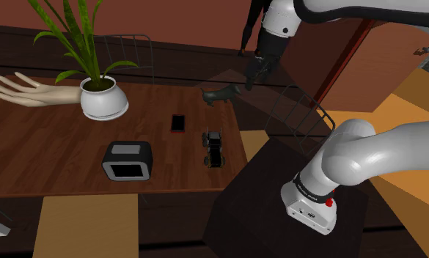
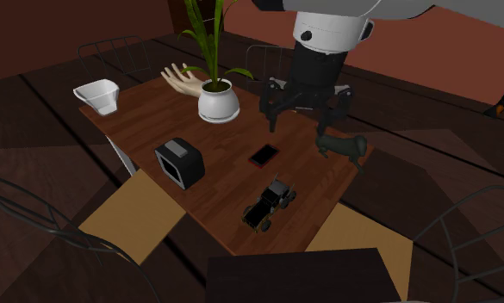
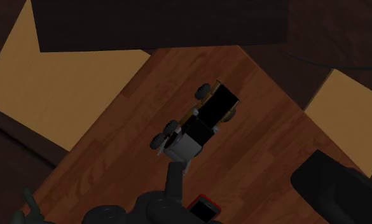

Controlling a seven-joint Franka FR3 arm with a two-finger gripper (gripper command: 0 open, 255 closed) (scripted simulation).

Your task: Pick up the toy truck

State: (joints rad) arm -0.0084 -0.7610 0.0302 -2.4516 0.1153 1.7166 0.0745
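Hovering over the far side of the counter [image 2: 224,172], your claw [image 2: 299,119] stands wide, well apart from the truck [image 2: 269,205].

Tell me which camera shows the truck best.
The wrist view: the truck lies near the middle, seen from above, with its wheels, grey cab and black bed distinct. The shoulder view shows it small and dark, with little detail. The second exterior view shows it at an angle, also small.
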